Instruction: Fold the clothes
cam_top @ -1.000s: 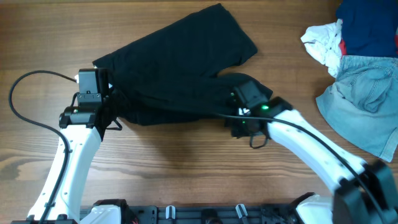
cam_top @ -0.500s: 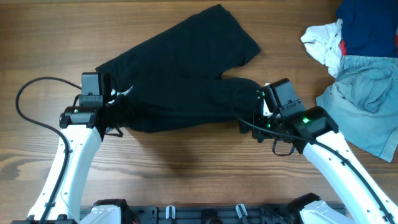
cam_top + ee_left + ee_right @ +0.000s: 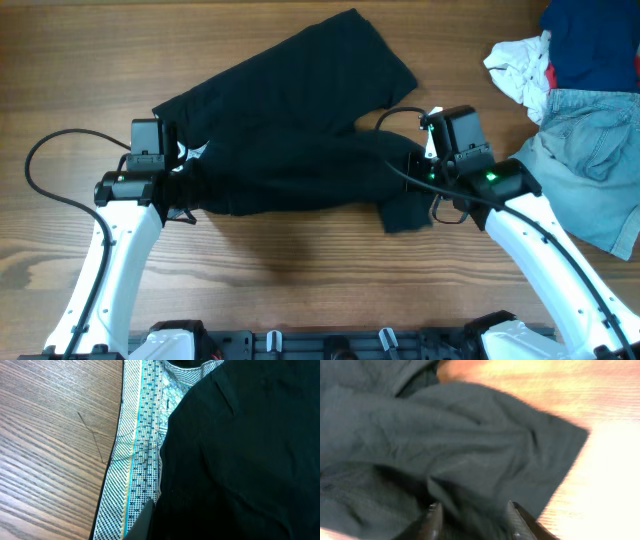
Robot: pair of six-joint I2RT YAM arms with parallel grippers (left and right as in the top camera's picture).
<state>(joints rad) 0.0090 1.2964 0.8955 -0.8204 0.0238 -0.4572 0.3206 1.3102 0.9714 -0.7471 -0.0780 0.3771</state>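
Shorts [image 3: 290, 120], black and rumpled, pale checked waistband [image 3: 135, 445]

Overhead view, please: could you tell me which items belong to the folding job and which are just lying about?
Part of the job:
- black shorts, partly folded

Just lying about, far right:
- light blue denim shorts
- navy garment
- white cloth

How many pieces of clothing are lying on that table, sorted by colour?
Black: 1, the black garment
White with a bit of red: 1, the white cloth
Navy blue: 1, the navy garment
Light blue: 1, the denim shorts
Total: 4
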